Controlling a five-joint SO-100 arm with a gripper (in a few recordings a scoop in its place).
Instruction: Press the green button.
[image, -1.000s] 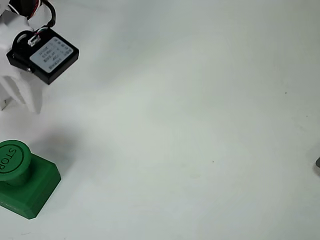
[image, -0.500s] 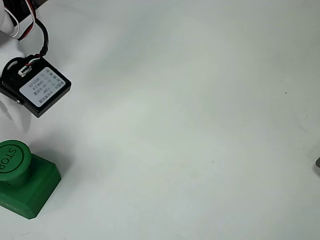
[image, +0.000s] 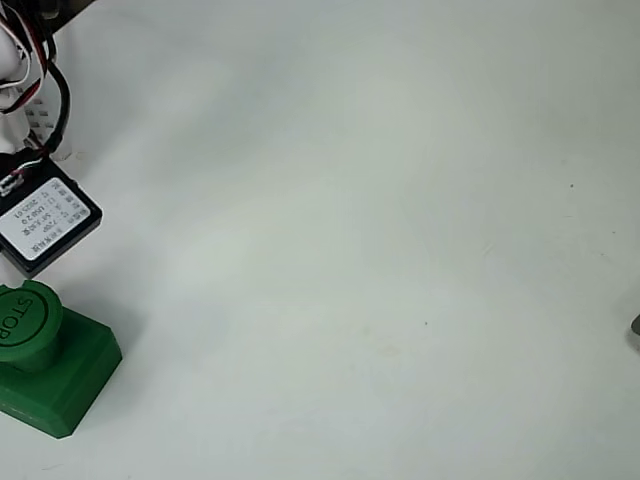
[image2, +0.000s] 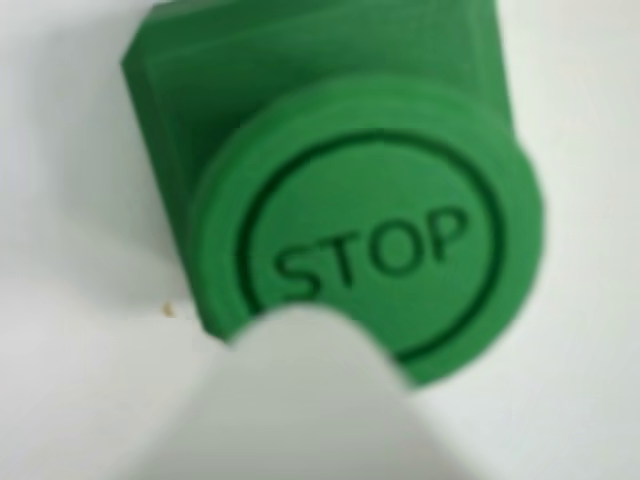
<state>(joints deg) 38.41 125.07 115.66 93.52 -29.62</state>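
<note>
The green button (image: 25, 320) sits at the lower left of the overhead view, a round cap marked "STOP" on a square green base (image: 75, 375). My gripper's black motor block with a white label (image: 45, 222) hangs just above the cap, at the picture's left edge; the fingers are hidden there. The wrist view is close over the green button (image2: 370, 240), and a blurred white fingertip (image2: 300, 390) overlaps the cap's lower edge. I cannot tell whether it touches the cap.
The white table (image: 380, 230) stretches to the right of the button. Red, black and white cables (image: 40, 70) run down from the top left corner to the motor block. A small dark object (image: 636, 325) sits at the right edge.
The gripper's motor block has moved down and left in the overhead view, from near the top left to just above the button cap. The button has not moved.
</note>
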